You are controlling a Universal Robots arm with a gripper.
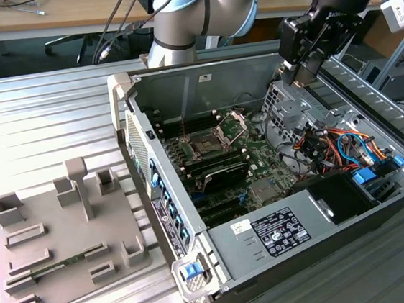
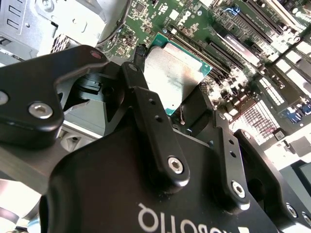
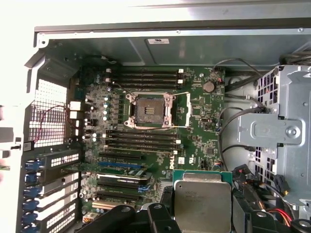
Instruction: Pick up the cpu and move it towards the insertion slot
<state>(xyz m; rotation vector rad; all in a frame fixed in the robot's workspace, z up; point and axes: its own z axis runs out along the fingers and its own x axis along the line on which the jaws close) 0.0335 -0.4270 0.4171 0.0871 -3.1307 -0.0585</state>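
- Silvery metal top of the cpu (image 3: pixel 202 200) sits between the black fingers (image 3: pixel 160 218) of the gripper (image 3: pixel 201 213) in the first wrist view; green edge visible along the chip's rim.
- Second wrist view: same cpu (image 2: pixel 172 73) clamped by the gripper (image 2: pixel 165 104), one finger (image 2: pixel 146 104) pressed on one edge, the other on the opposite edge. Fingers narrow, closed on the chip.
- Exterior view: gripper (image 1: pixel 296 73) hangs above the open computer case (image 1: pixel 221 265), over the metal drive cage (image 1: pixel 284 103) side, toward the exterior view's right of the socket. Chip itself too small to make out here.
- Insertion slot (image 3: pixel 148 110): square socket, dark centre, shiny frame open, wire lever raised beside it. Nothing seated in it. In the exterior view the insertion slot (image 1: pixel 206 146) is on the green motherboard (image 1: pixel 261 163), well apart from the gripper.
- Cpu held in the air off the board, not touching the socket.
- Black memory slots (image 3: pixel 142 141) run in parallel on both sides of the socket.
- Grey plastic tray (image 1: pixel 60 242) lies on the ribbed metal table (image 1: pixel 33 126) at the exterior view's left of the case; green memory stick (image 1: pixel 55 267) lies in one of its grooves.
- Orange and blue cables (image 1: pixel 338 144) bundled in the case near the drive bay.
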